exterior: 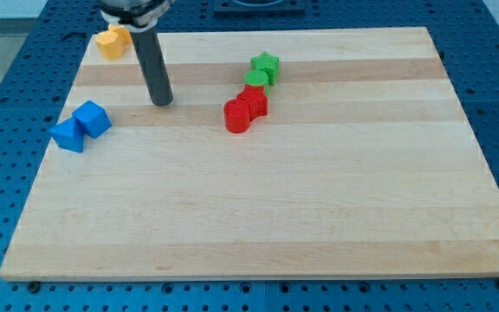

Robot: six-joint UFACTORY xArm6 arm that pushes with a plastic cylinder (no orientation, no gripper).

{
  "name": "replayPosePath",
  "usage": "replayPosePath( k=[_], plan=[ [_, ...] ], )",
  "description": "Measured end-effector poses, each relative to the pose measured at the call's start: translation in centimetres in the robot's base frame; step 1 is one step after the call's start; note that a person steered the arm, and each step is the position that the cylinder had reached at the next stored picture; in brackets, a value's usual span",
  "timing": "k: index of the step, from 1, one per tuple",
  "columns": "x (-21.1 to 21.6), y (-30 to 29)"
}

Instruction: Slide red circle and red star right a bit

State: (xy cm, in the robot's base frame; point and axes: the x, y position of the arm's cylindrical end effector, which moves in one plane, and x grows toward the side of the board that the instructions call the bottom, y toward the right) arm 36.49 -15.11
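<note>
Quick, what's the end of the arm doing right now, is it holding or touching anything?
My tip: a bare rod, no pincer, holding nothing. It touches no block, standing to the view's left of the red circle and red star.

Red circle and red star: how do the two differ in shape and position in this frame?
The red circle is a round cylinder; the red star has points. The circle lies toward the view's left and bottom, the star toward its right and top, nearer the green blocks. My tip stands left of both. Both are red and touch.
</note>
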Motion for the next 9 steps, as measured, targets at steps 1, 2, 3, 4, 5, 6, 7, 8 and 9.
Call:
replayPosePath(
  k=[1, 2, 3, 4, 5, 6, 7, 8, 9],
  plan=[
    [1.8, 0.0],
    [3.2, 1.2],
    [3.7, 3.2],
    [3.7, 4.3],
    [3.7, 4.9],
    [3.7, 6.8],
    [3.7, 8.0],
    [3.7, 8.8],
    [3.7, 9.0]
  ],
)
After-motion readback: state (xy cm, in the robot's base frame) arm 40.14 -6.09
